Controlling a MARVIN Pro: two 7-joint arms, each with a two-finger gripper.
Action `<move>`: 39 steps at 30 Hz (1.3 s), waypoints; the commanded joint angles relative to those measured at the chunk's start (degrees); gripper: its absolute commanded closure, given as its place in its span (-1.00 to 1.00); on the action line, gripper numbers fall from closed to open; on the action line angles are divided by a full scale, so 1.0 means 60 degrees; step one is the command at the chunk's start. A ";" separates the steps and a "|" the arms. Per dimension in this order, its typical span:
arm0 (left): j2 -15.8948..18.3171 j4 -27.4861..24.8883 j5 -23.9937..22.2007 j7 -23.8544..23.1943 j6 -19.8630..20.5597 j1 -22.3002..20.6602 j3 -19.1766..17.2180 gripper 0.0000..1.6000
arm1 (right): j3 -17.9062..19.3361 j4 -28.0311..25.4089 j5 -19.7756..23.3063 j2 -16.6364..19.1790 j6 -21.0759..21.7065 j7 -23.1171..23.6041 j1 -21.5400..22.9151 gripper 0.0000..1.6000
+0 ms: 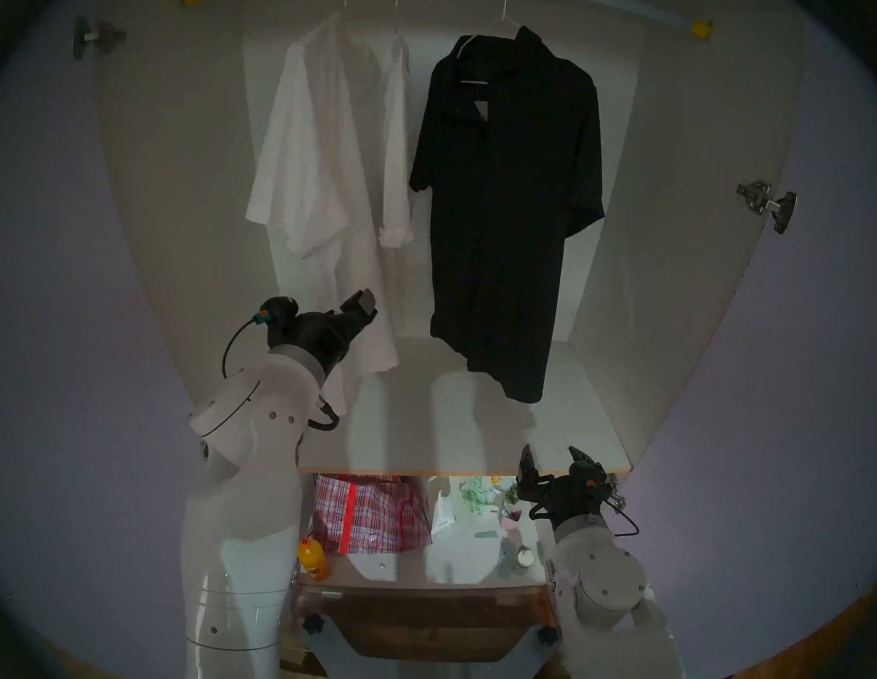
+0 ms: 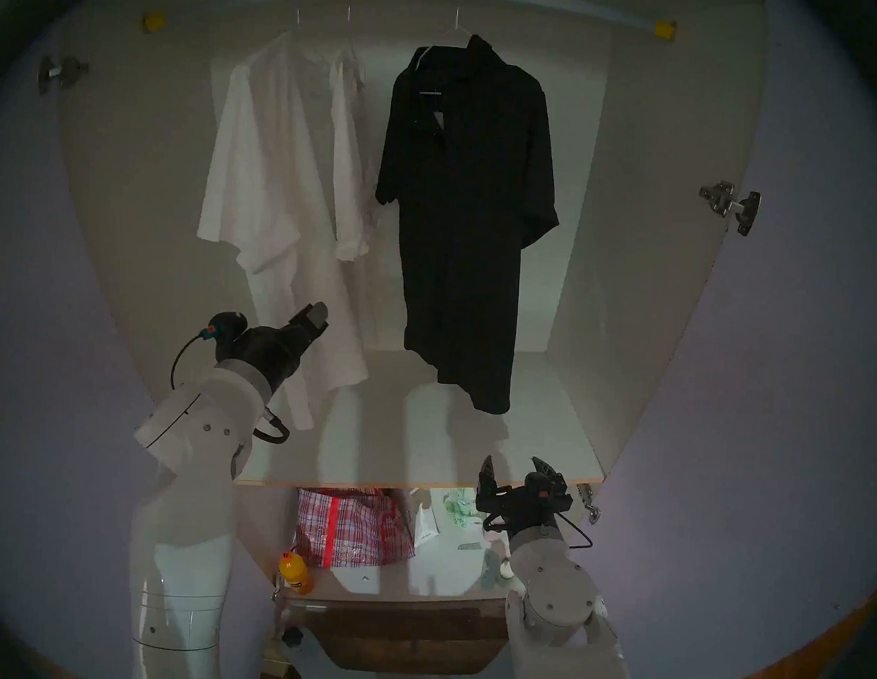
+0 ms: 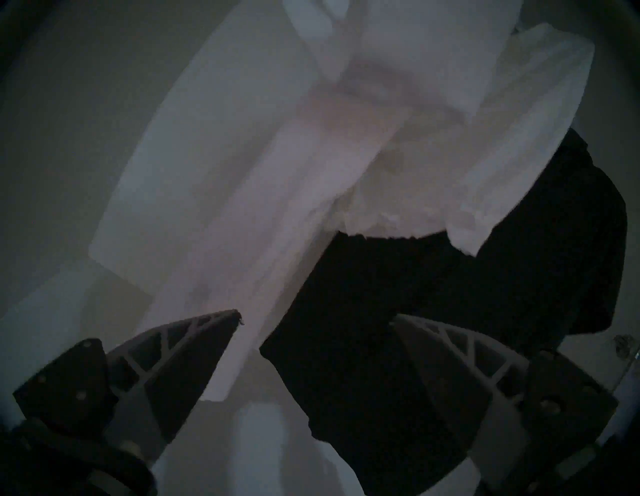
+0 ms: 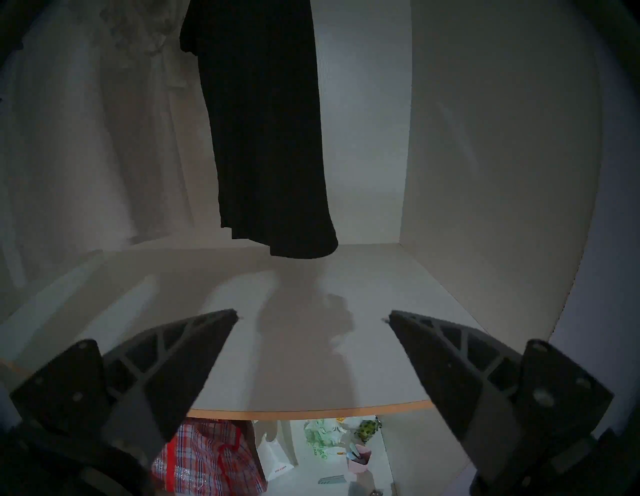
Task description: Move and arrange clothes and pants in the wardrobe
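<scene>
Wardrobe (image 1: 678, 240), largest item in my feed: white panels, pale lilac doors swung wide to either side, steel hinges on both door edges, a rail across the top with yellow end caps (image 1: 701, 29). Wood-edged shelf (image 1: 473, 432) forms the floor of the hanging bay; I see only shadows on it. Black collared garment (image 1: 505, 210), long, on a thin wire hanger at the right of the rail, its hem hanging clear above the shelf. White short-sleeved shirt (image 1: 308, 168), large, hung at the left of the rail, its lower edge reaching down in front of the shelf's left part. White frilly-cuffed blouse (image 1: 397, 146), small, hung between the two, just beside the white shirt and near the black garment's sleeve. Left arm, raised into the bay at the left; left pincer (image 1: 363, 306) sits in front of the white shirt's lower half, and my left wrist feed shows its fingers (image 3: 194, 350) spread apart with nothing between them, white and black cloth beyond. Right arm, low at the right; right pincer (image 1: 553, 467) points upward at the shelf's front edge, released, fingers (image 4: 183, 360) wide and empty in my right wrist feed. Red plaid woven bag (image 1: 366, 512), in the compartment under the shelf, at its left. White bag (image 1: 443, 513) and pale green crumpled item (image 1: 475, 496) to the right of it. Orange bottle (image 1: 313, 558), upright, at the lower compartment's front left corner.
</scene>
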 commanded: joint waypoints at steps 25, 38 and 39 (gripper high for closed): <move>-0.0016 -0.0126 -0.1642 0.2649 -0.2923 -0.0315 -0.0197 -1.00 | -0.0021 -0.0257 0.0020 -0.0032 -0.0044 0.0005 0.0082 -1.00; -0.0002 0.0149 -0.1868 0.2820 -0.3243 -0.0540 -0.0435 -1.00 | -0.0020 -0.0258 0.0019 -0.0033 -0.0043 0.0006 0.0082 -1.00; 0.0014 0.0161 -0.1904 0.2819 -0.3216 -0.0555 -0.0464 -1.00 | -0.0020 -0.0258 0.0019 -0.0033 -0.0043 0.0006 0.0082 -1.00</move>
